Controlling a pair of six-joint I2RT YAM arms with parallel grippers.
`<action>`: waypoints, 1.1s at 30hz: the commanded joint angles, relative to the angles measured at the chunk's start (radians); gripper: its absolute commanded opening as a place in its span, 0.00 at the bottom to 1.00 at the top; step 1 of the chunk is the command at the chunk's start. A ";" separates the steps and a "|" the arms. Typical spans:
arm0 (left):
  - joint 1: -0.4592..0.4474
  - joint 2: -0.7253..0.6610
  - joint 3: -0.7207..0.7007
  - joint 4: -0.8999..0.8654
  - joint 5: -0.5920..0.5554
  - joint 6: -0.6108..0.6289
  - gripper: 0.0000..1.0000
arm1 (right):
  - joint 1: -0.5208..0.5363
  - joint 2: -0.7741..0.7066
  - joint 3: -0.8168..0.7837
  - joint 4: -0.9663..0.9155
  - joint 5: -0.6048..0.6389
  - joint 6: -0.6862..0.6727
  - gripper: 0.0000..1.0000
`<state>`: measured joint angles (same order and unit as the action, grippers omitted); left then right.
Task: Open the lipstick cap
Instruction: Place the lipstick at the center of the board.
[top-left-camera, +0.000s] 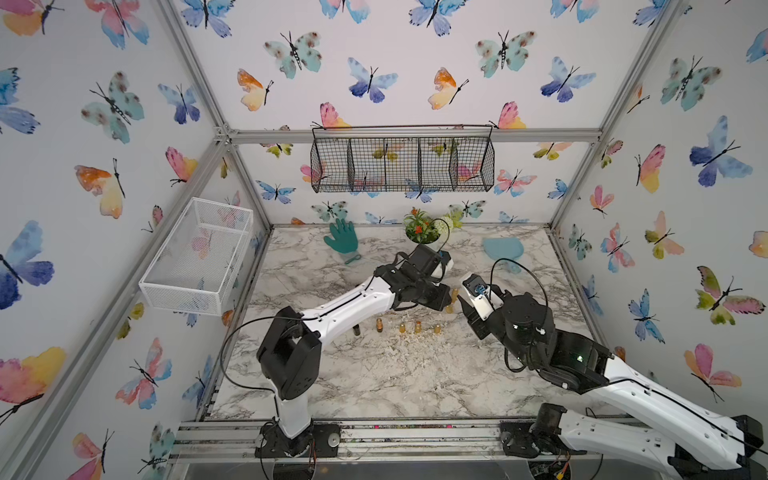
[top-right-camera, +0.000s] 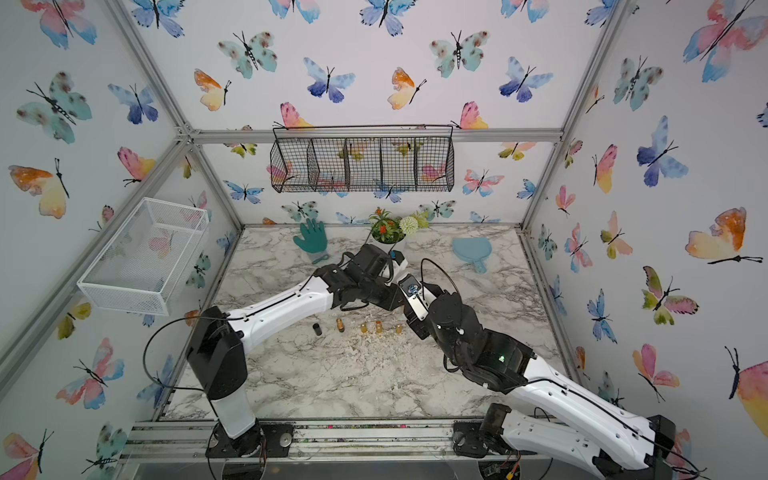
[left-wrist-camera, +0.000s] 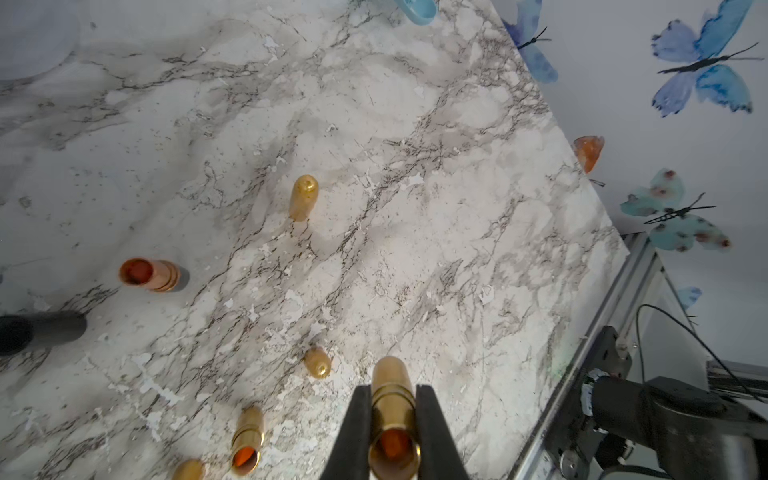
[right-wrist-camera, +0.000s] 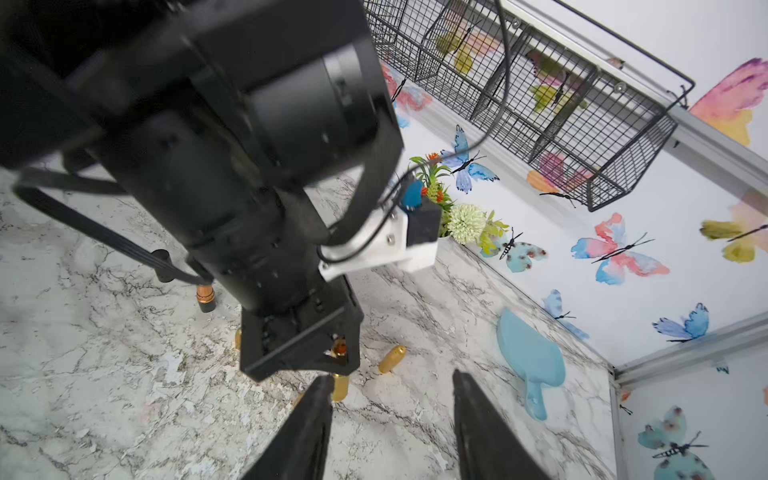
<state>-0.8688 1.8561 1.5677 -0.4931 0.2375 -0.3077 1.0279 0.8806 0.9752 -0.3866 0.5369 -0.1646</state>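
My left gripper (left-wrist-camera: 392, 390) is shut on a gold lipstick (left-wrist-camera: 392, 409) and holds it upright just above the marble table (top-left-camera: 374, 374). In the left wrist view the end near the camera is open and shows orange. The rounded gold end (right-wrist-camera: 340, 386) sticks out below the jaws. My right gripper (right-wrist-camera: 392, 386) is open with nothing between its fingers, and both fingers are still clear of the lipstick. In a top view both grippers meet near the lipstick (top-left-camera: 449, 308). A gold cap (left-wrist-camera: 304, 197) stands on the table just beyond it.
A row of small tubes stands mid-table: a black one (top-left-camera: 356, 331), a copper one (top-left-camera: 379, 324) and gold ones (top-left-camera: 417, 327). At the back are a teal glove (top-left-camera: 341, 239), a potted plant (top-left-camera: 422, 228) and a blue paddle (top-left-camera: 503, 249). Wire baskets (top-left-camera: 195, 257) (top-left-camera: 401, 164) hang on the walls.
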 joint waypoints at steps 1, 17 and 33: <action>-0.048 0.106 0.066 -0.065 -0.148 0.056 0.08 | 0.000 -0.035 0.033 -0.079 0.056 0.023 0.49; -0.151 0.311 0.150 -0.068 -0.303 0.080 0.11 | 0.000 -0.130 -0.015 -0.128 0.119 0.049 0.49; -0.158 0.266 0.220 -0.114 -0.303 0.081 0.52 | 0.000 -0.138 0.017 -0.135 0.108 0.050 0.50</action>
<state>-1.0294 2.1632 1.7256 -0.5640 -0.0689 -0.2302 1.0279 0.7471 0.9596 -0.5018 0.6357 -0.1238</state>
